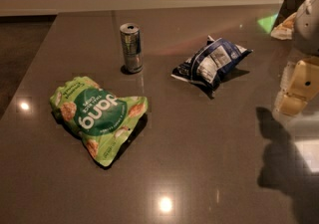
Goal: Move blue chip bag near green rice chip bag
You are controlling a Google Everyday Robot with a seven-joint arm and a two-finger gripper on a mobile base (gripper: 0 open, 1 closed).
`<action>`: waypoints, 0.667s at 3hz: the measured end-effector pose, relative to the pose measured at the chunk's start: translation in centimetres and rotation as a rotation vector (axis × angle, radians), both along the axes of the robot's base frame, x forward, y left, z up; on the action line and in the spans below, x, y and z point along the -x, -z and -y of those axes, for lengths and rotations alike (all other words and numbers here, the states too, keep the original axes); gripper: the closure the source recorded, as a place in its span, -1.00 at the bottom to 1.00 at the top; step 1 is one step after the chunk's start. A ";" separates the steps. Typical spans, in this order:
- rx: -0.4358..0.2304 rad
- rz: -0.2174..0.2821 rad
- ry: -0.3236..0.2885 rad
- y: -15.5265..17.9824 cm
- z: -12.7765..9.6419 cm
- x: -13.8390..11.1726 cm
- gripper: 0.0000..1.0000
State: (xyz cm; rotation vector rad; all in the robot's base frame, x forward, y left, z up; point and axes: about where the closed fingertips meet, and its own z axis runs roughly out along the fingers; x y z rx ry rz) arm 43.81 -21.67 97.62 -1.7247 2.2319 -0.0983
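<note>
The blue chip bag point(212, 62), dark navy with white stripes and label panels, lies on the brown glossy table point(199, 158) right of centre. The green rice chip bag point(97, 118), bright green with a dark green circle and white "dang" lettering, lies flat at the left front, well apart from the blue bag. My gripper point(294, 91), cream coloured, hangs at the right edge of the view, to the right of the blue bag and above the table. It touches neither bag and casts a shadow on the table in front of it.
A slim silver can point(131, 48) stands upright behind the green bag and left of the blue bag. Some packets and a box point(288, 21) sit at the far right corner. The table's left edge drops to dark floor point(20, 44).
</note>
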 end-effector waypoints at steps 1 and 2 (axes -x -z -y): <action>0.000 0.000 0.000 0.0 0.0 0.0 -1.00; -0.008 0.012 -0.021 0.4 -0.4 -1.1 -1.00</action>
